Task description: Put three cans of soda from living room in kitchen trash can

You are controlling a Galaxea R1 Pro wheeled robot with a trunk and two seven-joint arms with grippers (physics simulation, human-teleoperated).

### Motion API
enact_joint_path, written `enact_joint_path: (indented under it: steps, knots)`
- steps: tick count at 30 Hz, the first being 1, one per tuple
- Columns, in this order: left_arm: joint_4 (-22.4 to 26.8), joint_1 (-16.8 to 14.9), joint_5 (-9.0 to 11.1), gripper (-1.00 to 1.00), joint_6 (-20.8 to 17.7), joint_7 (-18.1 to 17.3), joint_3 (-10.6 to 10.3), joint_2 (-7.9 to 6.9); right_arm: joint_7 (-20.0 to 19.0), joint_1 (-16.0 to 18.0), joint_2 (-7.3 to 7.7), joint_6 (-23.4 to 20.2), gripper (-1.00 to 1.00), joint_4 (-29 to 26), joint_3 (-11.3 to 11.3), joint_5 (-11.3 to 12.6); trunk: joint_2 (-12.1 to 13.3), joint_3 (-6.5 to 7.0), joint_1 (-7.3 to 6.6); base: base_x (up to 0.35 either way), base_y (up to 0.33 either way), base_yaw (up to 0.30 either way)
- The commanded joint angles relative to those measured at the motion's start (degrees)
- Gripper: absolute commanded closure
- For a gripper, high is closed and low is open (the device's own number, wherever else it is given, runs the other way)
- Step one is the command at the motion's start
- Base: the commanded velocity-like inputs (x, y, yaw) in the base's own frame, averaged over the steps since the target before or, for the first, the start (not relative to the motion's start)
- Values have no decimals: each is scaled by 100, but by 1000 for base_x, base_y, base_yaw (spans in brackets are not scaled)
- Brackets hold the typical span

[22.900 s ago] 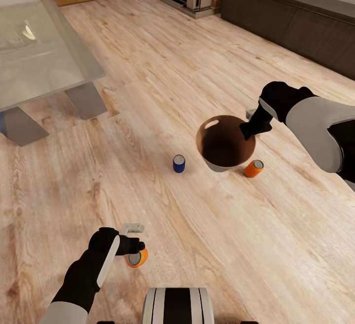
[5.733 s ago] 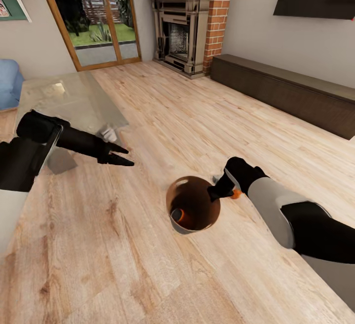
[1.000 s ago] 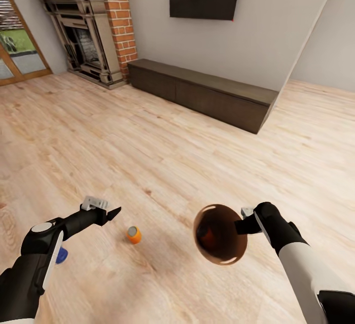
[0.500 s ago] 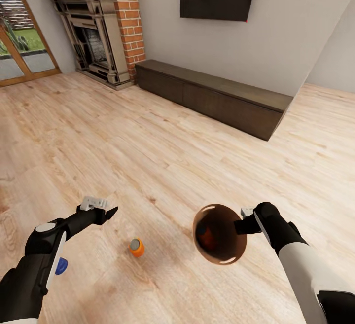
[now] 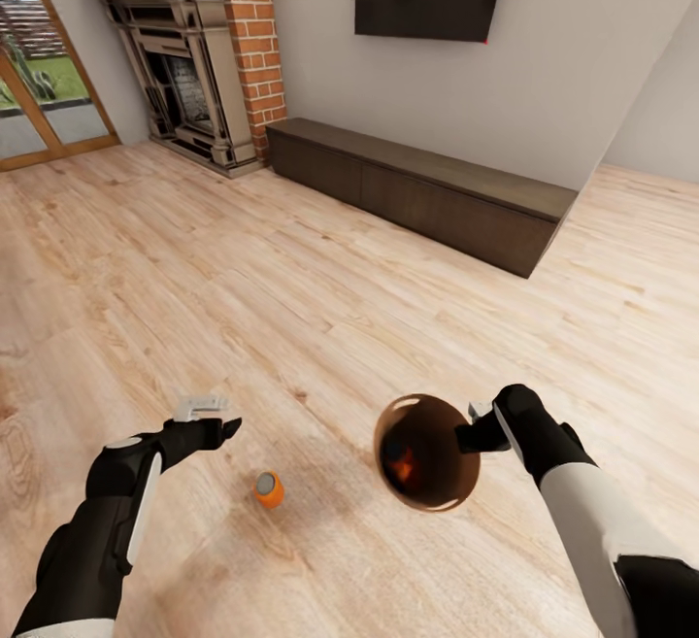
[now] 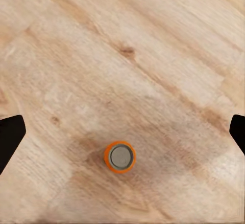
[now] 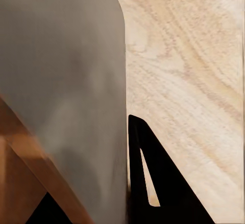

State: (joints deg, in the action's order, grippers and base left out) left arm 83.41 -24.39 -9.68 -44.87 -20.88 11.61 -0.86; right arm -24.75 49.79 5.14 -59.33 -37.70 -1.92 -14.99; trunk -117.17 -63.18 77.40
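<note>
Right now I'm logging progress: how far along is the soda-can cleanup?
Partly done. The bin, tilted off the floor in the right pincer, shows something orange inside, apparently one can; whether more lie in there I cannot tell. In hand: the open left pincer hangs over an upright orange can on the floor. Left: grab it, drop it in, do the same with the blue can on the floor, and carry the bin to the kitchen.

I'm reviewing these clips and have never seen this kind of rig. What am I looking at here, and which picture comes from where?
This is a simulated two-armed robot. The wide picture comes from its head camera, looking down over both arms. The right gripper holds the trash can by its rim, lifted and tilted, with something orange inside. The left gripper hangs open above an orange soda can standing on the wooden floor. The other two pictures come from wrist cameras: the left looks straight down on that can, the right looks along the bin's grey wall.
</note>
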Motion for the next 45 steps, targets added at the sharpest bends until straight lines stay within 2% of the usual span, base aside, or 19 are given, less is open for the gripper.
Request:
enact_joint_path:
  steps: [1,3,6,8,13,14,16,20,22,27,32,38,40,45]
  knots:
    - [-7,-6,0,-100,-40,12,0,5,-47,119,0,-67,100,6,-5,165,0,-1,0,1,0,0]
    - [-24,-22,1,-100,-151,39,-1,20,-63,599,8,-67,100,97,-1,171,0,-6,0,0,0,0]
    - [-30,-27,1,-100,-191,48,-1,28,-68,939,16,-67,100,298,-1,176,0,-21,0,0,0,0]
    - [-33,-29,2,-100,-216,54,-7,53,-77,1574,49,-67,100,1008,-5,182,0,-34,0,0,0,0]
    - [-30,-31,3,-100,-232,57,-100,78,-81,2726,217,-67,100,2666,-7,180,0,-75,0,0,0,0]
    - [-29,-31,3,-100,-235,57,-149,84,-81,3214,312,-67,100,3170,1,177,0,-83,0,0,0,0]
    - [-28,-31,2,-100,-238,57,-181,88,-82,3605,377,-67,100,3473,10,175,0,-100,0,0,0,0]
    - [-27,-31,2,-100,-240,58,-221,92,-82,4119,489,-67,100,3855,41,170,0,-135,0,0,0,0]
    - [-27,-31,2,-100,-241,58,-229,93,-82,4228,536,-67,100,3922,116,167,0,-153,0,0,0,0]
    - [-27,-31,2,-100,-241,58,-243,128,-88,4577,654,-67,100,4028,649,164,-201,-287,110,0,0,0]
    - [-27,-31,2,-100,-242,62,-246,155,-90,4799,678,-67,100,4052,832,160,-401,-421,219,0,0,0]
    - [-27,-27,0,-100,-243,66,-249,188,-94,4982,632,-67,100,4060,1251,162,-642,-582,351,0,0,0]
    - [-27,-25,1,-100,-242,67,-262,190,-92,4986,628,-67,100,4055,1279,161,-722,-636,395,0,0,0]
    - [-27,-25,-12,-100,-242,72,-501,190,-92,4984,641,-67,100,4052,1315,155,-923,-770,505,0,0,0]
